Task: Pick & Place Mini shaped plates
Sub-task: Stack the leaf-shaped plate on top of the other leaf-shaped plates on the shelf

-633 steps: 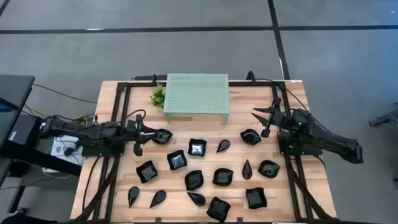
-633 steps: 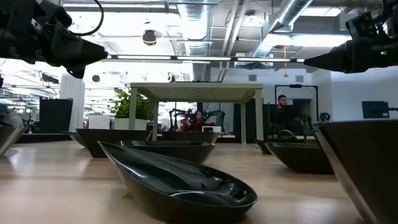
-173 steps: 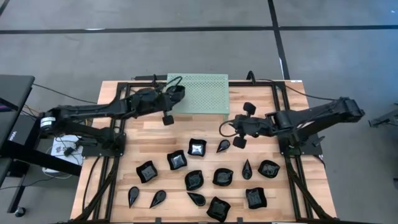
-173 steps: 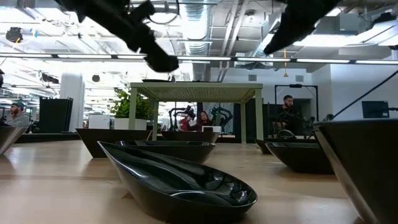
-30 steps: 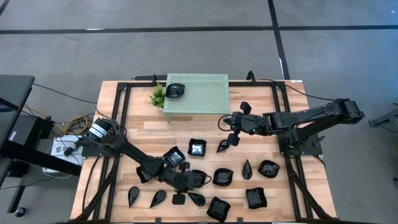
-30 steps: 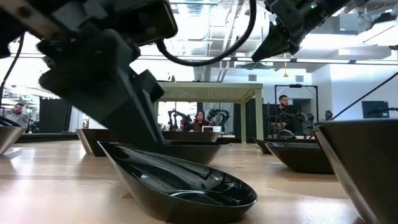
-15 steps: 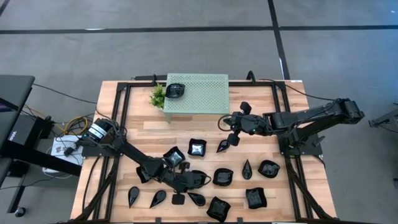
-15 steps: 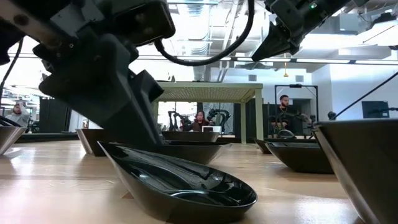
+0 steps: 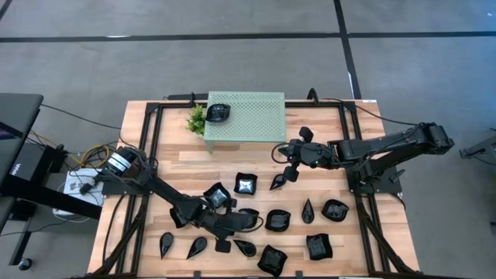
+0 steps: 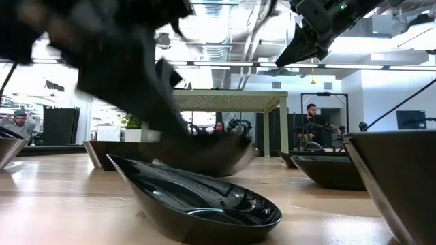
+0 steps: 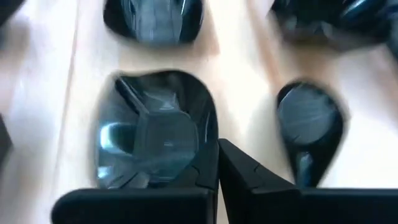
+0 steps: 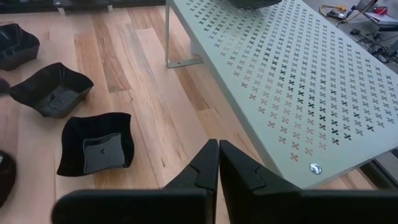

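The left gripper [image 9: 236,225] has its jaws pinched on the rim of a square wavy-edged plate [image 11: 155,134], low over the front middle of the table [image 9: 139,167]; the low view shows that dish off the wood. A teardrop plate [image 11: 309,127] lies just beside it. The right gripper [image 9: 288,164] hovers with jaws pressed together, holding nothing, near the front edge of the mint-green stand [image 9: 252,116], which carries one black plate [image 9: 218,113] at its left end. The other plates [image 9: 277,220] lie scattered across the table's front half.
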